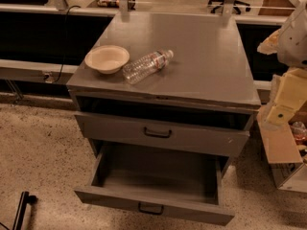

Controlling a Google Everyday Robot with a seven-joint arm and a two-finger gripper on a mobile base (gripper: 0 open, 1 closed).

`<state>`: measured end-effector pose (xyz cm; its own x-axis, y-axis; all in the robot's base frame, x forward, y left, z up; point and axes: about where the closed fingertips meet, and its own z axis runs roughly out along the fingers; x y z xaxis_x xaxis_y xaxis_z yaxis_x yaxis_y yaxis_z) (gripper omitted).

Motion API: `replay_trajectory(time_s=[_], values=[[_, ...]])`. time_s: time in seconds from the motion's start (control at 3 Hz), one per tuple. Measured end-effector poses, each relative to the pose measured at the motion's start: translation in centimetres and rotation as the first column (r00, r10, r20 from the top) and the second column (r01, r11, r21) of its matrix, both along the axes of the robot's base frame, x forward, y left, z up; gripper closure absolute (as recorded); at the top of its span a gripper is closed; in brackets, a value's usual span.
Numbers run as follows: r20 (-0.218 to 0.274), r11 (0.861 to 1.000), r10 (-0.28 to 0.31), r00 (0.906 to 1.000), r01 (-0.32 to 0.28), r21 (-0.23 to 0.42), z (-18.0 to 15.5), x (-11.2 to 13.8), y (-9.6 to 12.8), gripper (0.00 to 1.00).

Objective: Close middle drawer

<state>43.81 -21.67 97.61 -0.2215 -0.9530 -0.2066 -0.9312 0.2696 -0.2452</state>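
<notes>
Since the middle drawer (153, 186) stands pulled out, well below-left of your gripper (283, 104) (state: can't tell), you risk shoving the nearer scuffed drawer (163, 135) instead; an off-centre push may skew it.

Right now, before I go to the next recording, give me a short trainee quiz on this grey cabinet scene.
1. True or false: the grey metal middle drawer with the long bare tray is pushed fully shut.
2. What lies on its side on the grey cabinet top, beside the round cream bowl? A) a clear plastic bottle B) a red mug C) a banana
3. Where is the gripper relative to that drawer's small black handle?
Key: 1 false, it stands pulled far out. 2 A. 3 At the right edge, beside the cabinet, apart from the handle.
</notes>
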Motion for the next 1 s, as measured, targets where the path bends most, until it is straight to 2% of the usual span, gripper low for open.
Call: replay_trajectory(time_s=[0.33,0.67,1.0], values=[[0.000,1.000,0.000,1.0000,0.000,0.000,0.0,0.0,0.0,0.00],[0.010,0.999,0.000,1.0000,0.000,0.044,-2.2,-0.1,0.5,0.00],[0.014,0.985,0.026,0.9996,-0.028,0.170,-7.4,-2.2,2.9,0.00]])
